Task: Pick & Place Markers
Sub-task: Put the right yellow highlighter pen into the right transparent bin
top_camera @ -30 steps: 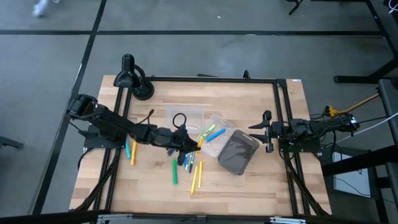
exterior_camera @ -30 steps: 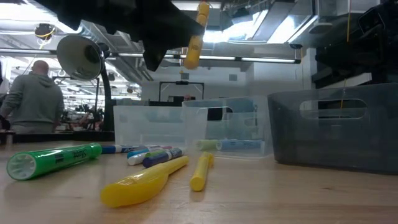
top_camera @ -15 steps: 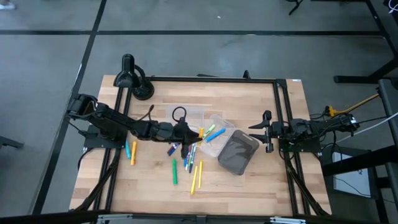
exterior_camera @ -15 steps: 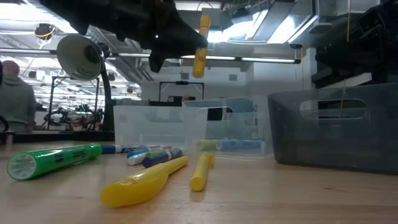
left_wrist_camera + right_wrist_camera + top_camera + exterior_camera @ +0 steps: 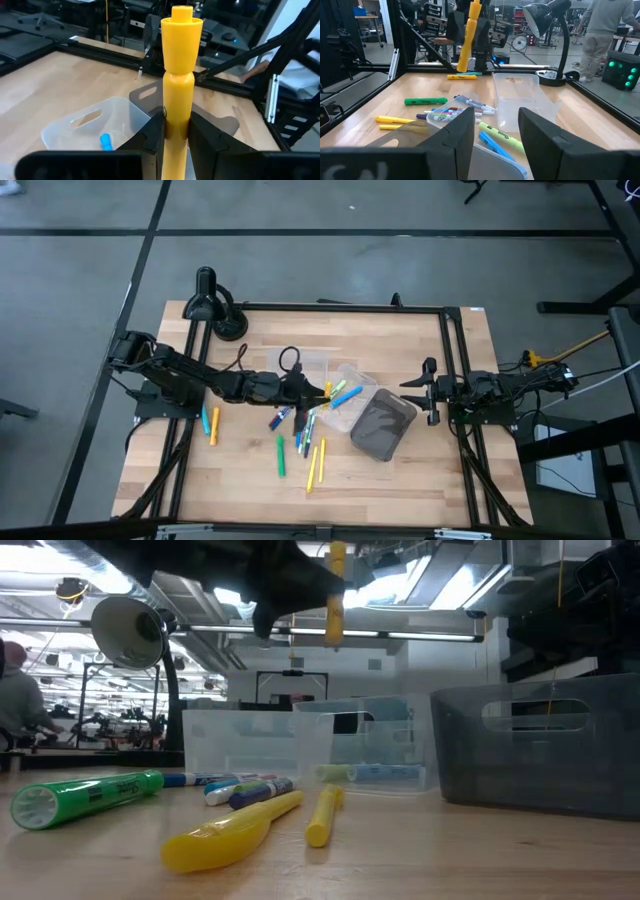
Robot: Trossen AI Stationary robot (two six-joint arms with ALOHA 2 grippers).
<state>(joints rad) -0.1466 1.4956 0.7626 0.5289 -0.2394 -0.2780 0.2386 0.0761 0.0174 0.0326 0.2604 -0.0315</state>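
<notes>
The surface [image 5: 400,480] is pale wood with a visible grain and a smooth, matt finish, edged by a black metal frame [image 5: 345,307]. The yellow marker [image 5: 177,90] in the left hand [image 5: 175,135] looks like smooth, slightly glossy plastic. The trays [image 5: 520,100] are clear, shiny plastic. The bin [image 5: 540,745] is dark grey, translucent plastic with a dull sheen. The lamp [image 5: 205,300] looks like glossy black.
</notes>
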